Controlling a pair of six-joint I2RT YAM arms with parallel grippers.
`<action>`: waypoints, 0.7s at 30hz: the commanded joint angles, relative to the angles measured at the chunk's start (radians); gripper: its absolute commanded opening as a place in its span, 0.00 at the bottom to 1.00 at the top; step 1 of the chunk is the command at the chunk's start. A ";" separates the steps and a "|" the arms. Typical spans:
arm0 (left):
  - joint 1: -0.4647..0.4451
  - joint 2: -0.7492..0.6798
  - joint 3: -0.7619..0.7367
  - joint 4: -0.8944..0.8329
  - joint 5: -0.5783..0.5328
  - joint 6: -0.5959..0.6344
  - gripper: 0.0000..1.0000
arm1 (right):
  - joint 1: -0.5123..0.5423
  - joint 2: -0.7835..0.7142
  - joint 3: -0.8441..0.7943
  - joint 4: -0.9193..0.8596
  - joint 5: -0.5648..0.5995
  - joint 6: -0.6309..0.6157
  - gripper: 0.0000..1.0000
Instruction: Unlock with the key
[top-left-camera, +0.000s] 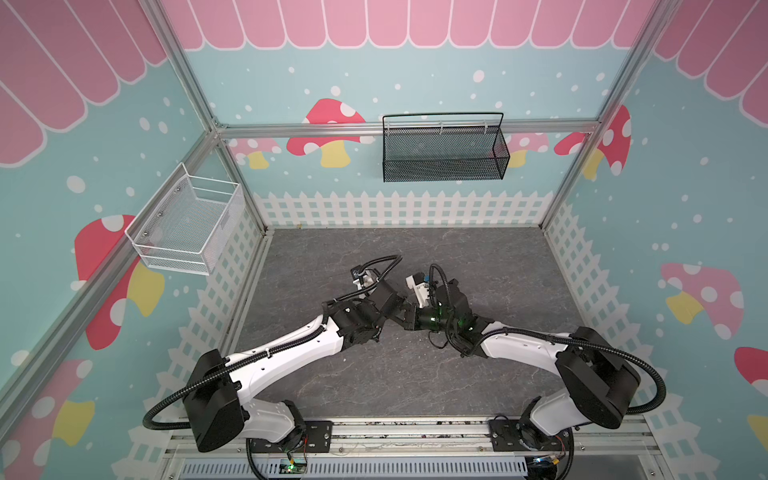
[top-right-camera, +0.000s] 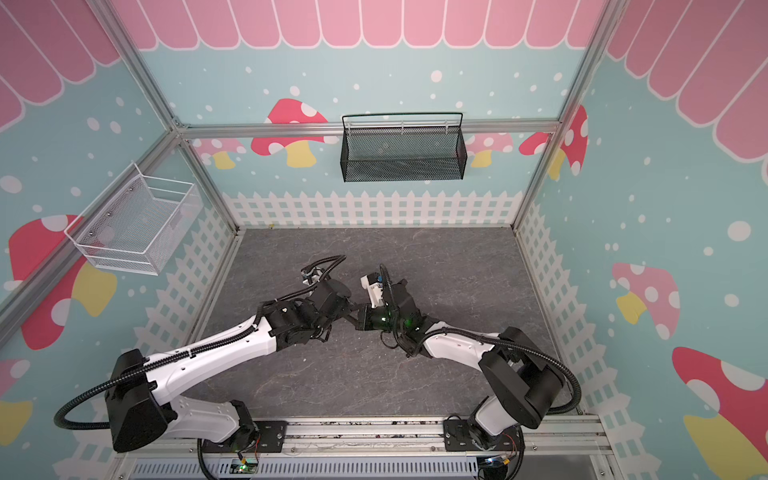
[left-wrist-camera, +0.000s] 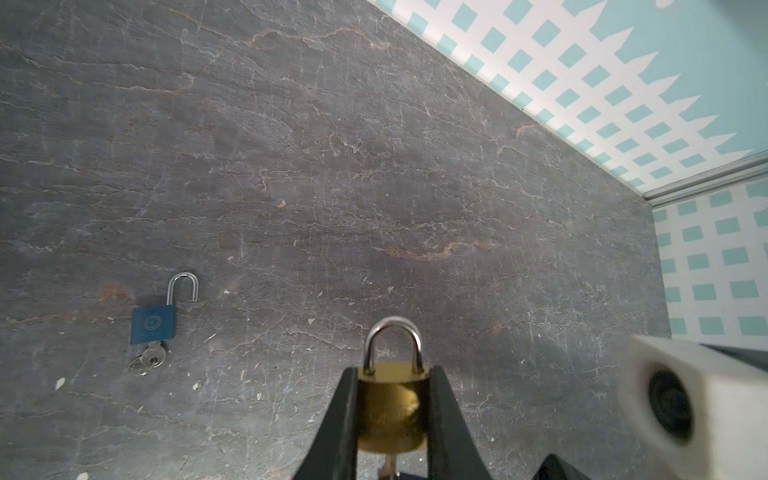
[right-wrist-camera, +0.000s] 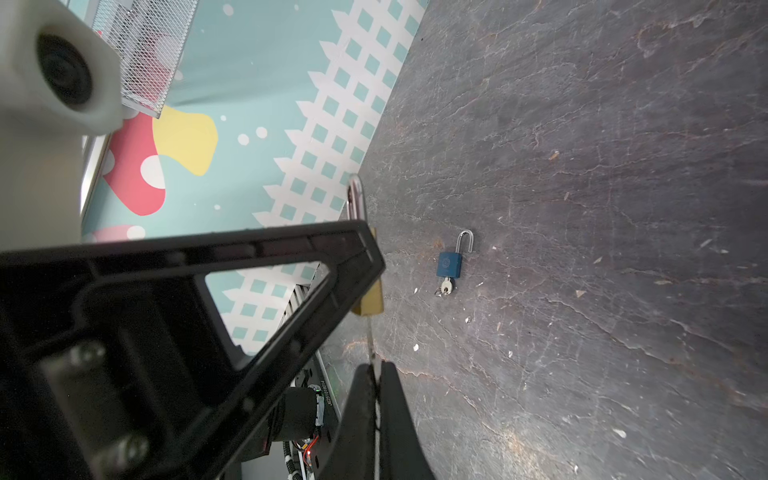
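My left gripper (left-wrist-camera: 392, 374) is shut on a brass-coloured padlock (left-wrist-camera: 392, 409), its fingers pressing the body's two sides. The steel shackle (left-wrist-camera: 394, 340) sits with both legs in the body. The slim grey key (right-wrist-camera: 370, 338) runs from the padlock's underside (right-wrist-camera: 371, 301) into my right gripper (right-wrist-camera: 376, 368), which is shut on it. In the left wrist view only a short piece of the key (left-wrist-camera: 388, 465) shows under the padlock. In both top views the two grippers meet at mid-table (top-left-camera: 402, 316) (top-right-camera: 354, 316), and the padlock and key are hidden there.
A blue-bodied padlock (left-wrist-camera: 153, 324) (right-wrist-camera: 449, 264) lies flat on the grey table, shackle swung open, with its own key and ring in its underside. A black mesh basket (top-left-camera: 444, 149) hangs on the back wall. A white wire basket (top-left-camera: 187, 228) hangs on the left wall.
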 joint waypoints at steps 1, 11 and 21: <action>-0.013 -0.010 0.018 -0.022 0.058 -0.014 0.00 | 0.003 -0.028 0.053 0.043 0.053 -0.028 0.00; -0.019 0.017 0.018 -0.115 -0.004 0.027 0.00 | -0.026 -0.092 0.066 -0.024 0.085 -0.083 0.00; -0.019 0.033 0.042 -0.110 0.029 -0.015 0.00 | 0.018 -0.082 0.015 0.038 0.143 -0.031 0.00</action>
